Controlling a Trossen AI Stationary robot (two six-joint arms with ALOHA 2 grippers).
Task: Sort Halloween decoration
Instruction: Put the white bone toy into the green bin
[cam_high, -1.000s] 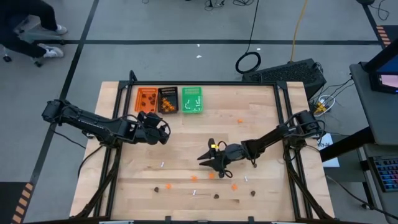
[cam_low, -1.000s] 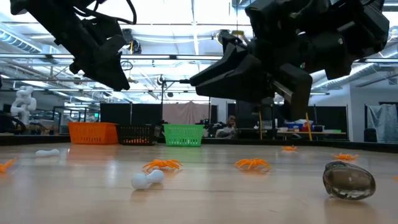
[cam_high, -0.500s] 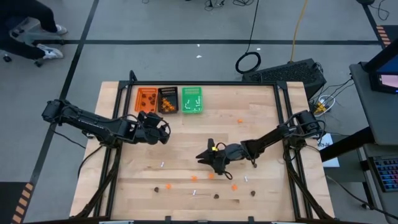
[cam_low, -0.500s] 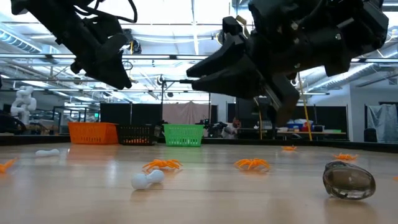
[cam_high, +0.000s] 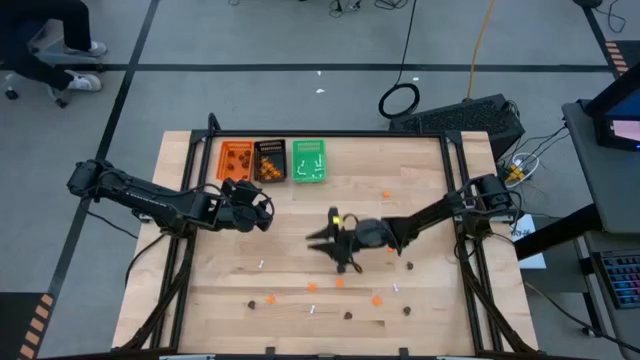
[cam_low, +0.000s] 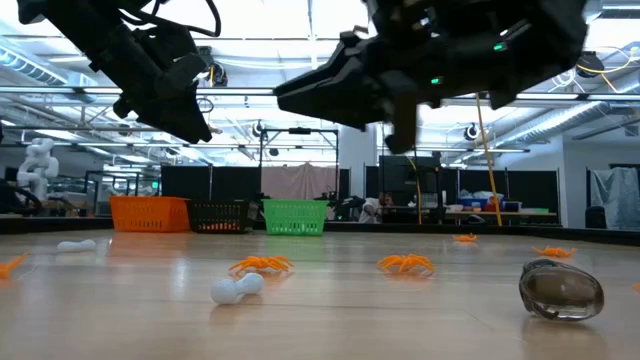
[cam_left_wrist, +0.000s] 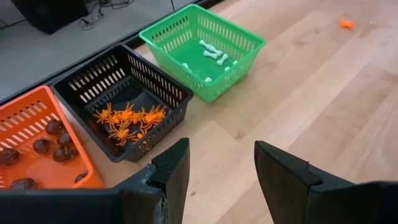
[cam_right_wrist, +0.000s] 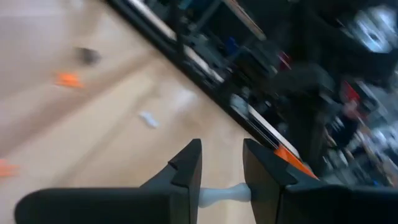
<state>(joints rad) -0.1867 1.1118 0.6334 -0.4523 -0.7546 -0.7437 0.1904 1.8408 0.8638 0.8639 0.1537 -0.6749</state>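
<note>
The wooden table (cam_high: 420, 180) carries two dark arms. The left gripper (cam_left_wrist: 217, 165) hangs just in front of the trays with its two fingers clearly apart and nothing between them. The right gripper (cam_right_wrist: 222, 163) is raised above the middle of the table; its fingers are nearly closed and pinch one small white bone (cam_right_wrist: 221, 194).

Three trays stand in a row at the far edge. The orange tray (cam_left_wrist: 37, 130) holds about seven dark brown blobs (cam_left_wrist: 42, 145). The black tray (cam_left_wrist: 121, 93) holds a heap of orange spiders (cam_left_wrist: 127, 119); I cannot count them exactly. The green tray (cam_left_wrist: 202, 46) holds about five white bones (cam_left_wrist: 211, 51).

On the near part of the table about a dozen loose trinkets lie scattered: orange spiders (cam_low: 405, 264), white bones (cam_low: 236, 288) and dark blobs (cam_low: 560, 290).
</note>
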